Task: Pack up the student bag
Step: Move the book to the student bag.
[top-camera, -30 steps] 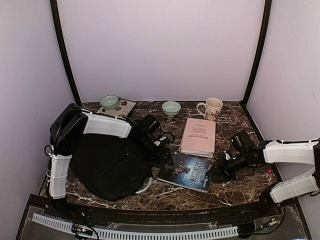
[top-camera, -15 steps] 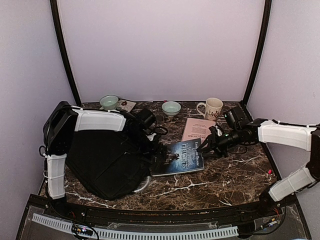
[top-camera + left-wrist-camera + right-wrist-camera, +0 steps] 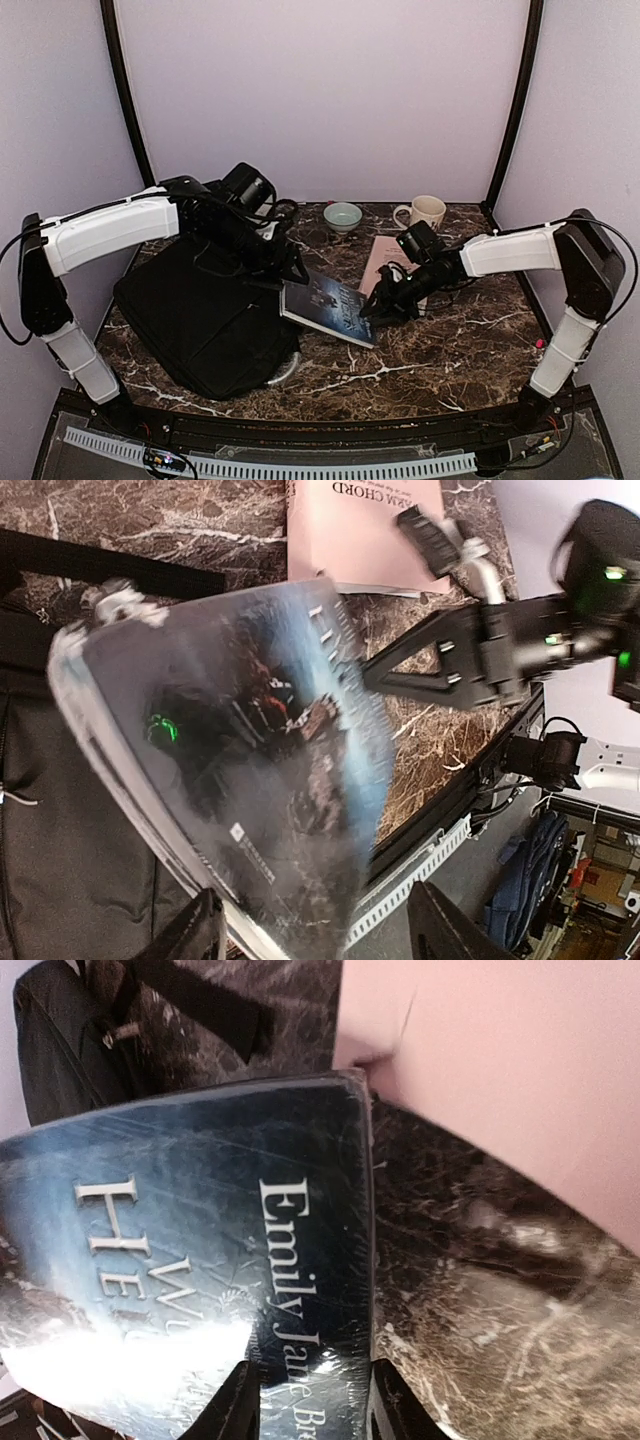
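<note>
The black student bag (image 3: pixel 200 320) lies flat at the left, its grey-white handle (image 3: pixel 288 368) at the near edge; it also shows in the left wrist view (image 3: pixel 40 820). A dark blue book (image 3: pixel 330 308) sits tilted at the bag's right edge, its left end raised. My left gripper (image 3: pixel 288 272) hangs over the book's left end, open and empty (image 3: pixel 315 930), with the blurred book (image 3: pixel 230 750) filling that view. My right gripper (image 3: pixel 375 308) is at the book's right end. Its fingers stand apart (image 3: pixel 315 1400), one over the cover (image 3: pixel 180 1230) and one just off its edge.
A pink book (image 3: pixel 382 255) lies behind the right gripper and also shows in the wrist views (image 3: pixel 350 530) (image 3: pixel 500 1070). A green bowl (image 3: pixel 343 215) and a cream mug (image 3: pixel 425 212) stand at the back. The table is dark marble (image 3: pixel 450 350).
The right gripper has moved left and the blue book a little with it. The left arm has risen and pulled back-left. The book now sits tilted.
</note>
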Controlling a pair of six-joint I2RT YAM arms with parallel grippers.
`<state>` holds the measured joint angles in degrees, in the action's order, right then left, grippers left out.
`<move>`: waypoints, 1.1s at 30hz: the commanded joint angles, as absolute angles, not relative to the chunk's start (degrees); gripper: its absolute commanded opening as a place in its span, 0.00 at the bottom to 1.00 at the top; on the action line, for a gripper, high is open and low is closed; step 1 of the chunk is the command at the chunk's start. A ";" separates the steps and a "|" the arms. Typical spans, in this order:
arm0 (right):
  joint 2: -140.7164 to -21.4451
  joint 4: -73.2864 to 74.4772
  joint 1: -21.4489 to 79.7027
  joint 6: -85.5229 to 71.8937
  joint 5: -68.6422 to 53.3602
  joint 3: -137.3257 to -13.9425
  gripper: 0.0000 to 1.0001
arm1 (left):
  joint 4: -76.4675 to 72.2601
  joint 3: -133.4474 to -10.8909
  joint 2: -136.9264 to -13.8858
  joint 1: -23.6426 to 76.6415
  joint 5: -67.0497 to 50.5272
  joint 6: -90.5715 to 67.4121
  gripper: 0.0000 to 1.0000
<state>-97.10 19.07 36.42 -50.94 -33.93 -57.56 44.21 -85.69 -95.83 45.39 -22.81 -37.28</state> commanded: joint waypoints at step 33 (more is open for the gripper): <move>-115.59 26.47 43.85 -38.43 -38.47 -76.43 0.43 | 13.81 -37.30 -73.30 38.89 -24.39 -44.83 0.85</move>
<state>-113.19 24.34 43.20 -40.38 -39.57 -74.54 27.73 -42.63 -73.03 40.07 -18.39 -43.55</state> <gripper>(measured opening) 0.437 0.866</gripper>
